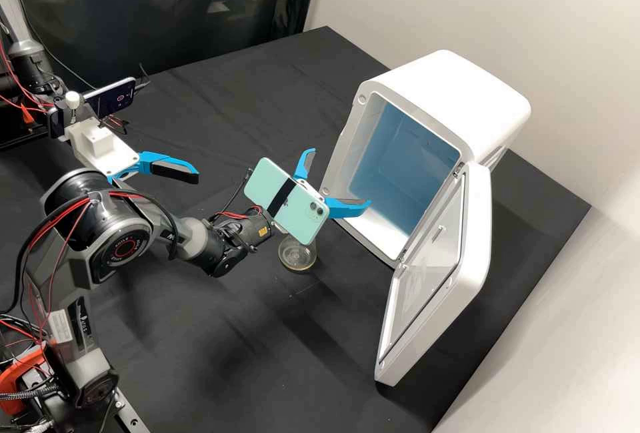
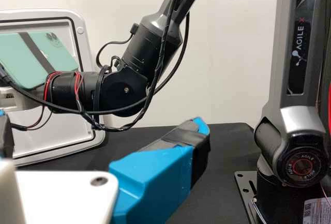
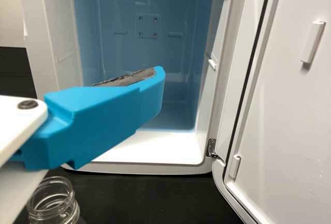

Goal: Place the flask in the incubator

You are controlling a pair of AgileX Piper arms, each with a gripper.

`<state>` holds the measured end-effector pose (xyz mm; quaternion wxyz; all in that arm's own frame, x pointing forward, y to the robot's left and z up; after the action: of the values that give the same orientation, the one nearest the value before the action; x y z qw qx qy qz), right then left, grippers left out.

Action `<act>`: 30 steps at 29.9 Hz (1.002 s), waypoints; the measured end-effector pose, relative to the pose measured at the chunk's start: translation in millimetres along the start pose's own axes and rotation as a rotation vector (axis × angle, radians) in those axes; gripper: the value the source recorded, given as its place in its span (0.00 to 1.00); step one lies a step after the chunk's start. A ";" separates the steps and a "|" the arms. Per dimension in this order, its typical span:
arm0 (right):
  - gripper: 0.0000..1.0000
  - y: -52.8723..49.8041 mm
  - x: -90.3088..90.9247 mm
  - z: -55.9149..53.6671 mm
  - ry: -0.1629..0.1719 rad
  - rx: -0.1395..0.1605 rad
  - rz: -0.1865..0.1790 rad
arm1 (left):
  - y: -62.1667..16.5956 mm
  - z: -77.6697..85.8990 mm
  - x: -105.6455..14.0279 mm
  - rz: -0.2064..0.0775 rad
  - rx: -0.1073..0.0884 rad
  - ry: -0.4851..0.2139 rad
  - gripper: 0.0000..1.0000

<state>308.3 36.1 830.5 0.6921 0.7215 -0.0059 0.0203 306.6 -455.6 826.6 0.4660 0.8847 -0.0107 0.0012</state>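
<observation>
– Since the flask (image 1: 298, 254) is clear glass, I judge it light, rigid, slick and breakable. Where does it stand?

– Upright on the black tabletop (image 1: 233, 346), just before the open mouth of the incubator (image 1: 460, 99) and almost under the right tool (image 1: 339, 178). That tool is spread wide and has hold of nothing.

– Where would you take hold?

– At the neck. The body looks broad and smooth, so the blue fingers (image 3: 103, 113) could slide off it. The neck is narrower and looks ridged, which should give them something to bite on. A gentle squeeze seems wise, and a level carry, since glass forgives no knock against the white frame.

– What does the right wrist view add?

– It shows the flask (image 3: 51, 203) from close by: an open mouth with no cap. It also looks straight into the blue chamber, down to its pale floor and the hinge. In the high view a mint-green phone (image 1: 287, 201) strapped to the wrist covers the flask's upper part, so I see little besides the round base.

– And the high view in return?

– The whole layout: the door (image 1: 467, 233) is swung fully aside, and the left tool (image 1: 180, 167) hangs well apart, over the tabletop. Whether the left tool is open, I cannot tell.
</observation>
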 end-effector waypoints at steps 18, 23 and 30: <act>1.00 -0.2 0.0 0.2 -0.002 0.000 -0.002 | -25.8 -39.1 -15.5 -0.059 -0.002 0.098 1.00; 1.00 -0.2 0.0 0.2 -0.002 0.000 -0.002 | -32.7 -56.7 -24.9 -0.072 -0.022 0.145 1.00; 1.00 -0.2 0.0 0.2 -0.002 0.000 -0.002 | -39.1 -68.6 -40.9 -0.086 -0.032 0.162 1.00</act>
<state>308.3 36.0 830.3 0.6921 0.7215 -0.0059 0.0190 267.1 -376.2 832.7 0.4789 0.8739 0.0649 0.0525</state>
